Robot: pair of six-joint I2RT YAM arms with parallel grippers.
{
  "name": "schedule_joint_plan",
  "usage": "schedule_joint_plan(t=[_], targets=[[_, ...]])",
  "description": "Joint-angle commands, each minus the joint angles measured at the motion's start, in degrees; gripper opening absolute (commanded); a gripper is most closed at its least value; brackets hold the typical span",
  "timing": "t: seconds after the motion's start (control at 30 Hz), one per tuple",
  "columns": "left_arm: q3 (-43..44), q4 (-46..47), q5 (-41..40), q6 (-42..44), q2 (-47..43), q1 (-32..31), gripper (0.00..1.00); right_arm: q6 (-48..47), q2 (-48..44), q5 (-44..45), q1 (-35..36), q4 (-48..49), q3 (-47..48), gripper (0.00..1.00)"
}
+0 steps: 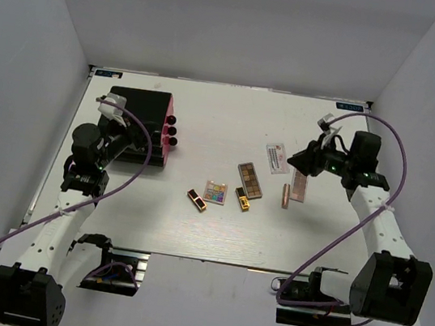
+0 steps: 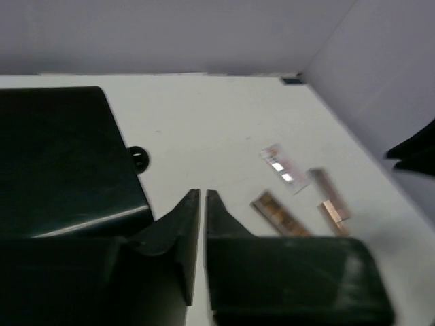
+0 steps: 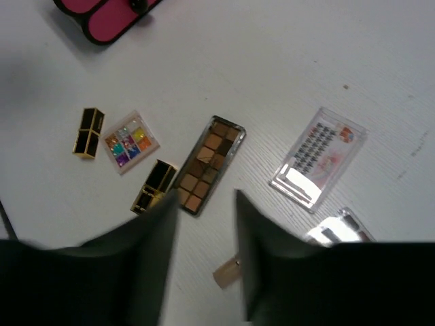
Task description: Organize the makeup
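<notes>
The makeup lies in mid-table: red-black lipstick (image 1: 195,199), multicoloured square palette (image 1: 216,191), gold-black lipstick (image 1: 242,199), long brown palette (image 1: 250,180), white red-printed packet (image 1: 277,157), rose-gold tube (image 1: 286,195) and pinkish flat case (image 1: 299,185). My right gripper (image 1: 298,163) hangs open and empty above the packet and case; its wrist view shows the gripper (image 3: 204,204) over the brown palette (image 3: 209,163), tube (image 3: 228,272) and packet (image 3: 318,156). My left gripper (image 1: 129,143) is shut and empty at the black box's near edge, seen as (image 2: 202,193) in its wrist view.
A large black box with pink drawers (image 1: 137,122) stands at the left, its round knobs (image 1: 170,130) facing the makeup; it fills the left of the left wrist view (image 2: 61,156). White walls enclose the table on three sides. Cables loop from both arms.
</notes>
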Motion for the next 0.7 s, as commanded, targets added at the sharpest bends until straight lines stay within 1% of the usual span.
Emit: schedule_joint_plan(t=[0.0, 0.03, 0.07, 0.1, 0.13, 0.17, 0.2, 0.23, 0.27, 0.3, 0.33, 0.37, 0.4, 0.47, 0.5, 0.53, 0.57, 0.63, 0.67], targets=[[2.66, -1.90, -3.94, 1.26, 0.31, -0.20, 0.14, 0.78, 2.35, -0.82, 4.63, -0.66, 5.34, 0.33], [2.83, -2.77, -5.00, 1.26, 0.66, 0.32, 0.13, 1.66, 4.53, 1.18, 6.38, -0.05, 7.62, 0.17], [3.27, -3.39, -6.23, 1.35, 0.84, 0.32, 0.15, 3.67, 5.60, 2.34, 8.57, 0.48, 8.77, 0.17], [3.54, -4.01, -8.94, 1.18, 1.10, 0.93, 0.30, 4.30, 7.09, 3.30, 10.60, 0.66, 10.00, 0.27], [3.89, -5.58, -10.53, 0.92, 1.37, 0.94, 0.41, 5.43, 10.06, 5.23, 11.84, 1.27, 13.06, 0.35], [4.59, -6.29, -12.73, 0.91, 1.54, 0.94, 0.52, 6.66, 11.66, 6.12, 13.85, 1.36, 14.92, 0.41], [5.03, -7.08, -16.66, 1.09, 1.72, 0.94, 0.62, 8.24, 13.59, 7.26, 16.31, 1.19, 16.94, 0.50], [5.56, -9.00, -18.62, 1.18, 2.07, 0.94, 0.76, 9.39, 17.52, 8.40, 17.11, 0.66, 21.48, 0.56], [6.08, -10.15, -20.81, 1.18, 2.85, 0.94, 0.81, 10.45, 19.48, 9.46, 20.17, 0.22, 23.96, 0.61], [7.31, -11.56, -24.75, 1.26, 3.21, 0.94, 0.85, 11.93, 24.02, 10.08, 21.24, -0.30, 26.51, 0.71], [8.10, -13.57, -25.48, 1.53, 3.74, 1.46, 0.89, 13.08, 26.24, 10.34, 22.04, -0.74, 29.06, 0.77], [8.89, -14.55, -28.88, 1.53, 4.87, 1.47, 0.90, 14.14, 28.35, 10.26, 23.70, -1.01, 33.52, 0.86], [10.38, -16.30, -31.27, 1.79, 5.41, 1.47, 0.91, 17.02, 32.29, 9.21, 25.19, -0.84, 35.74, 0.89], [11.79, -17.54, -32.69, 2.41, 8.03, 1.47, 0.94, 19.93, 35.83, 8.15, 26.78, 1.78, 40.74, 0.89], [13.37, -18.94, -33.13, 2.41, 9.09, 1.47, 0.95, 21.69, 39.24, 6.23, 27.75, 3.10, 42.08, 0.89], [14.25, -19.56, -33.66, 2.67, 10.15, 2.08, 0.96, 25.45, 41.01, 5.61, 28.45, 4.51, 43.49, 0.89], [15.39, -20.87, -33.84, 2.76, 12.51, 2.60, 0.97, 27.14, 42.77, 4.38, 28.81, 6.09, 47.15, 0.89], [17.77, -22.03, -34.28, 3.11, 14.54, 3.30, 0.98, 30.66, 48.48, 3.93, 30.21, 6.37, 51.65, 0.89], [18.39, -22.47, -34.28, 3.11, 15.42, 3.31, 0.98, 31.45, 50.07, 3.76, 30.48, 6.63, 56.02, 0.84]])
